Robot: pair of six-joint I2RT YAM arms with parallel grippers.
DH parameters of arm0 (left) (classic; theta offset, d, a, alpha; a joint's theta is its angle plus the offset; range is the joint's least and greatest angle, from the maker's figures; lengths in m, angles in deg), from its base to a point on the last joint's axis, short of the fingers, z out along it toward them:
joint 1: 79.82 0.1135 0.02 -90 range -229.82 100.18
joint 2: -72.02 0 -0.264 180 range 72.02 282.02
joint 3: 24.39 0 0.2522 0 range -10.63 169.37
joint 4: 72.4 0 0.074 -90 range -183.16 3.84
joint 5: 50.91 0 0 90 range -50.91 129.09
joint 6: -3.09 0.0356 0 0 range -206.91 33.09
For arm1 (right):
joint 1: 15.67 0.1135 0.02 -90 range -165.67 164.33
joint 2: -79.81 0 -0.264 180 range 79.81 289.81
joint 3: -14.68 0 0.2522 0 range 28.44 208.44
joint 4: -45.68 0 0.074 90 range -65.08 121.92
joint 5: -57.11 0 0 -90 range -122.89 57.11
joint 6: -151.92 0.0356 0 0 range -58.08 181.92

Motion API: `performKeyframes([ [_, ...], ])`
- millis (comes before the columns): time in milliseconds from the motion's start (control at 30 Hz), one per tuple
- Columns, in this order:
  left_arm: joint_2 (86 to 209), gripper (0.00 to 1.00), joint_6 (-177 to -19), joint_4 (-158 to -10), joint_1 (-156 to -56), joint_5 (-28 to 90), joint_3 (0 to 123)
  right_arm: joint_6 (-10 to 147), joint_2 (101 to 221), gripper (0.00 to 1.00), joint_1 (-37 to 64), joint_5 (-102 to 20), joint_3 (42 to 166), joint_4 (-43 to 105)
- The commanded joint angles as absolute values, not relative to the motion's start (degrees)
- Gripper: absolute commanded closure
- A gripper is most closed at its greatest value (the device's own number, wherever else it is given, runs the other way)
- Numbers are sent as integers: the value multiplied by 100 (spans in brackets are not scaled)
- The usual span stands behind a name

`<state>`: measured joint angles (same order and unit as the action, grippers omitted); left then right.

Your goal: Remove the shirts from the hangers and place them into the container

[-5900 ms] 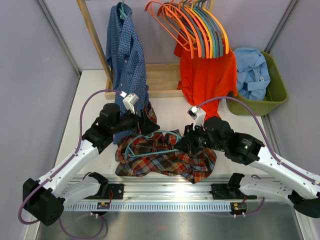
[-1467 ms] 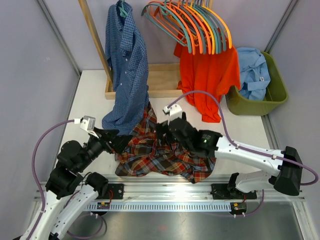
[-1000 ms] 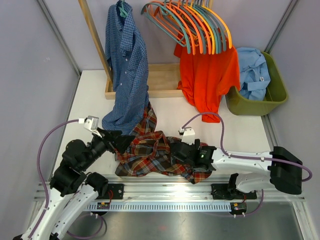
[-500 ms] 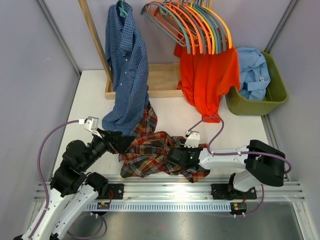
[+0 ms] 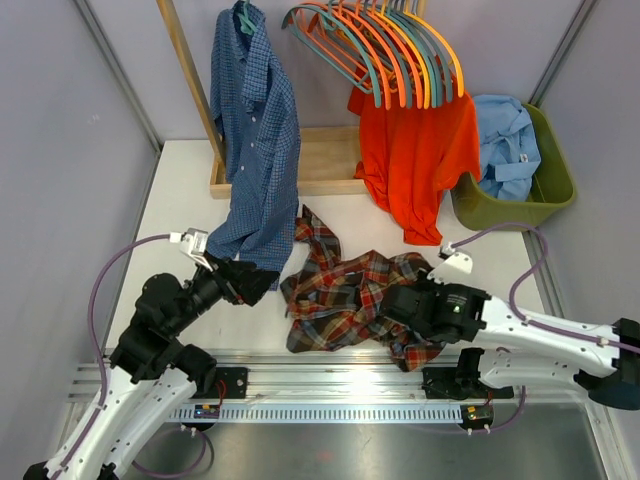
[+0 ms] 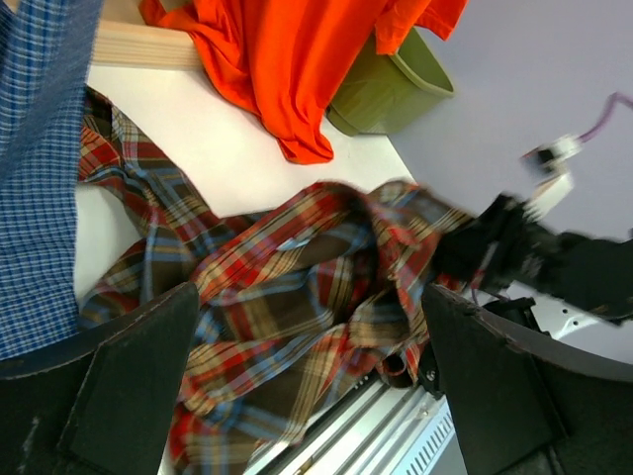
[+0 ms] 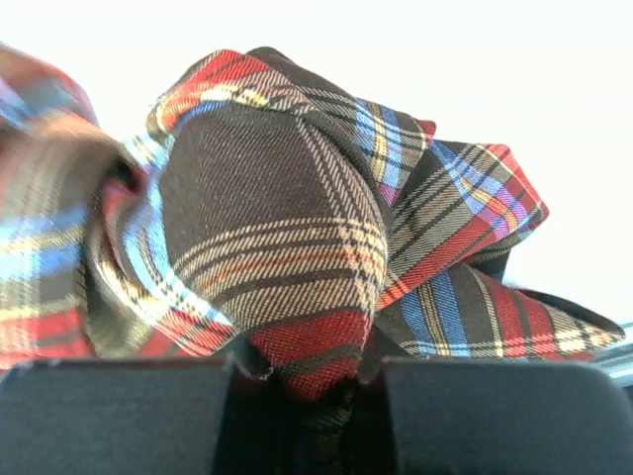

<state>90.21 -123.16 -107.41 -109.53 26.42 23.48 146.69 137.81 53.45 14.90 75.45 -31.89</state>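
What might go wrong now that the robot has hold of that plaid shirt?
1. The right end effector pinches only a small bunched fold of the plaid shirt. Most of it sprawls on the table, so it may slip free when lifted.
2. The orange shirt hangs right beside the basket, so trailing cloth could snag it on the way over.

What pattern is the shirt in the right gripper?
Red-brown plaid shirt, clearest in right wrist view.
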Motion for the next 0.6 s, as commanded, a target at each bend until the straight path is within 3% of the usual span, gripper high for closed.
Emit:
performKeyframes([
  [0,9188,1,-12514,-10075,-10943,2222,2251,15630,13519,100,5358,2959,8405,-5655],
  [100,9293,1,-12532,-9934,-10943,2098,2215,15213,13448,100,5359,3302,8880,-5871],
  [133,9311,1,-12540,-9899,-10943,2089,2207,14322,13440,100,5359,3346,8969,-5609],
  [267,9346,1,-12558,-9767,-10943,2045,2198,11076,13501,100,5350,2718,8831,-2129],
  [333,9312,1,-12541,-9793,-10943,2054,2224,10100,13728,100,5324,2085,8751,-1242],
  [467,9162,1,-12514,-9916,-10943,2133,2224,9234,14589,100,5236,1004,8829,192],
  [567,9065,1,-12488,-10030,-10943,2177,2233,9137,15494,100,5183,579,9092,256],
])
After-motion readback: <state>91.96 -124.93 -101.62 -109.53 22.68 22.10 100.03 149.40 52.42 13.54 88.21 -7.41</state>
